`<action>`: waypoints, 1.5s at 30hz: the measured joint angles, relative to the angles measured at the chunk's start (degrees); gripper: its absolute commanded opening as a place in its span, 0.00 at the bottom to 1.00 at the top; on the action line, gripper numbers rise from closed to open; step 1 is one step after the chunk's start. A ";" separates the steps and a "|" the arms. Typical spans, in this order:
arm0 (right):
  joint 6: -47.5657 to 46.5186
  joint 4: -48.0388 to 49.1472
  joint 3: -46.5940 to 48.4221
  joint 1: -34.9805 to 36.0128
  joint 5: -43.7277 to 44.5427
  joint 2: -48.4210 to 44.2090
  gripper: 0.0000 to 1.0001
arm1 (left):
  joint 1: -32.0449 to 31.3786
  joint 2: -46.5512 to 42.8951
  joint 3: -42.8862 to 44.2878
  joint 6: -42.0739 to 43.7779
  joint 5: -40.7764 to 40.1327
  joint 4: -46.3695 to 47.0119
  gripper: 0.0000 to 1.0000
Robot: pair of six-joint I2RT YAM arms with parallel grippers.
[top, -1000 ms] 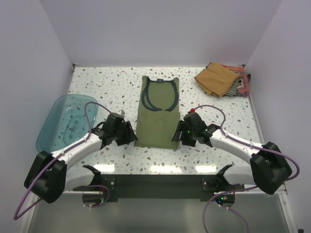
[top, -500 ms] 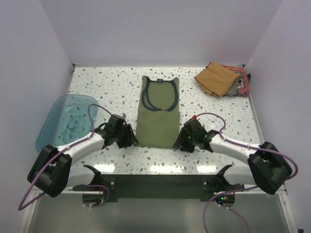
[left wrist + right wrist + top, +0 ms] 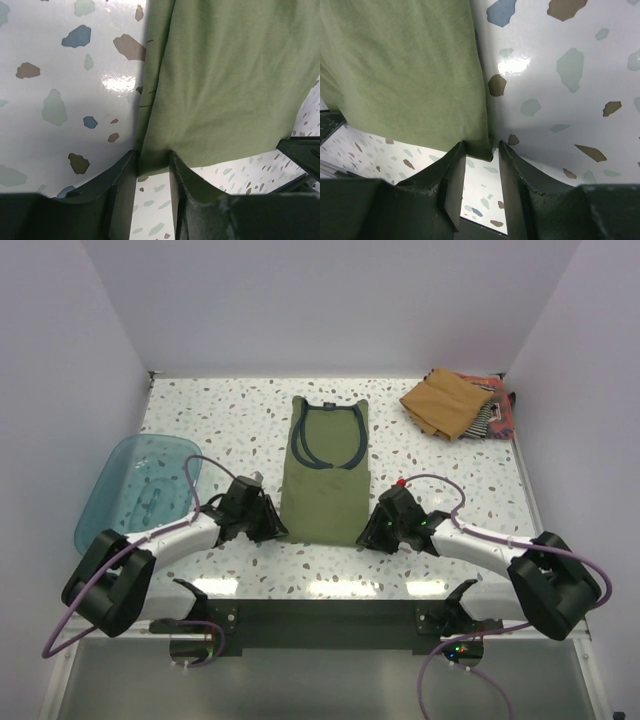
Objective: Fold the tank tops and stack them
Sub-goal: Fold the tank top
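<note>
An olive green tank top (image 3: 325, 475) with dark blue trim lies flat in the middle of the table, neck toward the back. My left gripper (image 3: 272, 525) is at its near left hem corner and my right gripper (image 3: 368, 532) at its near right hem corner. In the left wrist view the olive cloth (image 3: 225, 85) has its corner between the narrowly open fingers of the left gripper (image 3: 152, 160). In the right wrist view the cloth (image 3: 405, 75) corner sits between the fingers of the right gripper (image 3: 482, 147), with a small gap beside one finger. A tan-brown tank top (image 3: 445, 400) tops a pile at the back right.
A translucent teal tub (image 3: 135, 490) stands at the left, close behind my left arm. A striped tank top (image 3: 485, 415) and a reddish one (image 3: 505, 418) peek out under the tan one near the right wall. The terrazzo table (image 3: 220, 410) is walled on three sides.
Both grippers have moved down and inward onto the hem corners of the olive tank top. Their jaws have narrowed around the cloth.
</note>
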 measured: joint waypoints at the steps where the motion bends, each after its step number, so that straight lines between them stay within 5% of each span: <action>1: 0.04 0.26 -0.11 0.00 0.02 0.02 0.34 | -0.22 0.22 -0.02 -0.22 -0.20 0.22 0.33; 7: -0.04 0.94 -0.33 0.07 0.44 1.29 0.00 | -1.27 1.07 -0.22 -0.94 -0.94 0.76 0.05; 15: -3.26 -3.50 0.55 2.89 2.43 -1.46 0.00 | -5.53 -1.40 -1.60 -1.57 -2.10 -0.39 0.00; 27: 1.51 -18.32 0.55 24.41 12.48 -17.77 0.00 | -15.02 -20.94 -5.09 -8.63 -6.05 -17.68 0.00; 37: 0.13 -26.43 16.17 23.85 19.76 -14.88 0.00 | -15.28 -18.86 12.28 -9.42 -11.50 -24.72 0.00; 45: -6.84 -26.32 24.13 10.62 17.75 -9.62 0.00 | -13.29 -9.40 22.03 -6.45 -13.51 -23.65 0.00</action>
